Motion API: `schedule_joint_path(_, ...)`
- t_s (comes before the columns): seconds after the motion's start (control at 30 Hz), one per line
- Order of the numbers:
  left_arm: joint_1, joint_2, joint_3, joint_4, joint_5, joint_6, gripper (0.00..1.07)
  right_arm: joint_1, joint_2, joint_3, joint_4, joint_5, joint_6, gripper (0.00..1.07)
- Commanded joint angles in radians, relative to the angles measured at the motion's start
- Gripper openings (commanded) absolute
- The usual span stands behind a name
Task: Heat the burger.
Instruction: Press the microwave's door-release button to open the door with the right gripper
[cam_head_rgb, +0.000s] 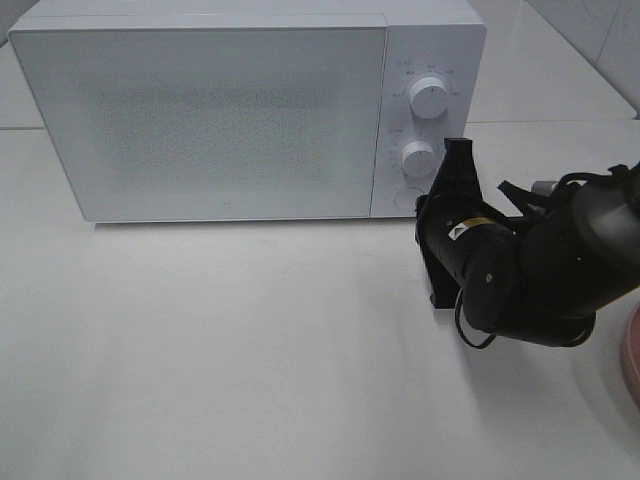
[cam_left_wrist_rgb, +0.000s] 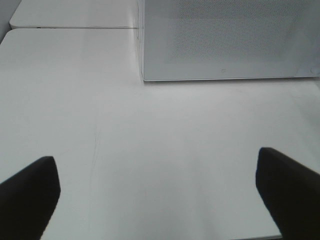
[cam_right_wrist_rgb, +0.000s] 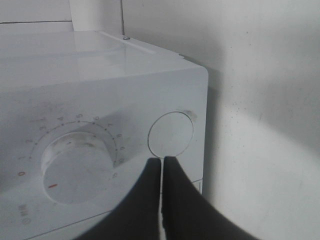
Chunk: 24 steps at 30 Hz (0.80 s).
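Observation:
The burger is out of view. The white microwave (cam_head_rgb: 220, 110) stands at the back of the table with its door closed. My right gripper (cam_head_rgb: 453, 148) is shut and holds nothing. In the right wrist view the right gripper (cam_right_wrist_rgb: 162, 161) has its tips pressed together right at the edge of the round button (cam_right_wrist_rgb: 171, 134) on the control panel, beside the lower dial (cam_right_wrist_rgb: 75, 165). My left gripper (cam_left_wrist_rgb: 160, 200) is open over bare tabletop in front of the microwave (cam_left_wrist_rgb: 225, 40), with nothing between its fingers (cam_left_wrist_rgb: 27, 195). It does not show in the exterior high view.
A second dial (cam_head_rgb: 430, 97) sits above the lower dial (cam_head_rgb: 417, 158) on the panel. The rim of a pink plate (cam_head_rgb: 632, 350) shows at the right edge, in front of the right arm. White tabletop (cam_head_rgb: 250, 340) stretches in front of the microwave.

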Motion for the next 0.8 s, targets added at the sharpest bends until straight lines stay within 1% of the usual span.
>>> schedule_joint_path(0.03, -0.001, -0.015, 0.001, -0.004, -0.007, 0.002, 1.0, -0.005, 0.027, -0.04, -0.002, 0.012, -0.005, 0.0)
schedule_joint_path(0.17, -0.001, -0.015, 0.001, -0.004, -0.007, 0.002, 1.0, -0.005, 0.059, -0.075, -0.003, 0.017, -0.001, 0.0)
schedule_joint_path(0.3, -0.001, -0.015, 0.001, -0.004, -0.007, 0.002, 1.0, -0.038, 0.087, -0.115, -0.014, 0.035, -0.001, 0.0)
schedule_joint_path(0.4, -0.001, -0.015, 0.001, -0.004, -0.007, 0.002, 1.0, -0.05, 0.093, -0.13, -0.016, 0.035, -0.002, 0.0)
schedule_joint_path(0.53, -0.001, -0.015, 0.001, -0.004, -0.007, 0.002, 1.0, -0.05, 0.097, -0.131, -0.012, 0.047, -0.005, 0.0)
schedule_joint_path(0.8, -0.001, -0.005, 0.001, -0.004, -0.007, 0.002, 1.0, -0.05, 0.133, -0.167, -0.02, 0.058, 0.009, 0.0)
